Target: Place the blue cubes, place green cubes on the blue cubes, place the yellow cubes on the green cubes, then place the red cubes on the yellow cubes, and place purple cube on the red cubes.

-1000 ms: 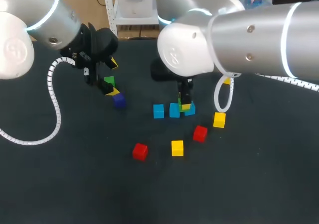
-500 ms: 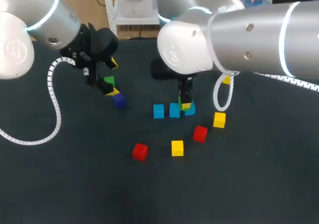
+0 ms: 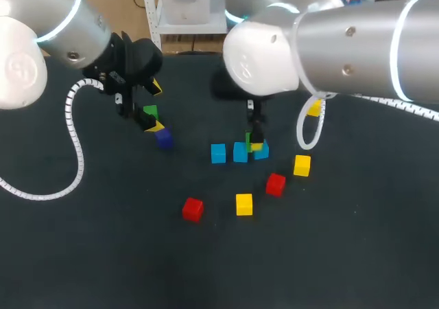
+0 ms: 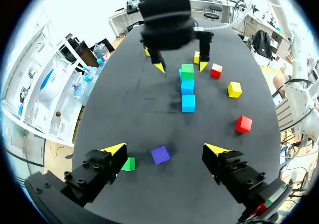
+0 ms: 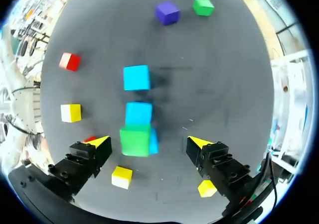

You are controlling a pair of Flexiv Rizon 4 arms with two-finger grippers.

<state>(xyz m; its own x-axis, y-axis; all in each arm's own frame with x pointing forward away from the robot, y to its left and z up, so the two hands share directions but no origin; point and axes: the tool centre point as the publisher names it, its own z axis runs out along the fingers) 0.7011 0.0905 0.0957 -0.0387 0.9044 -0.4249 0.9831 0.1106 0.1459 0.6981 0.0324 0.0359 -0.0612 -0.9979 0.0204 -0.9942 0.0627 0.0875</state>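
Right gripper (image 5: 148,141) hovers released, wide open, over the small green cube (image 5: 135,140) seated on the blue row's (image 3: 239,152) three-o'clock blue cube (image 5: 153,144); left gripper (image 4: 166,148) hangs open above the small purple cube (image 4: 160,154), probably reserved for last.

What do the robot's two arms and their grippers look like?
The left arm and right arm are thick silver-grey tubes with rounded white joint caps and a thin light-blue ring. A white coiled cable hangs beside each. The left gripper and right gripper are black, with yellow wedge-shaped tips.
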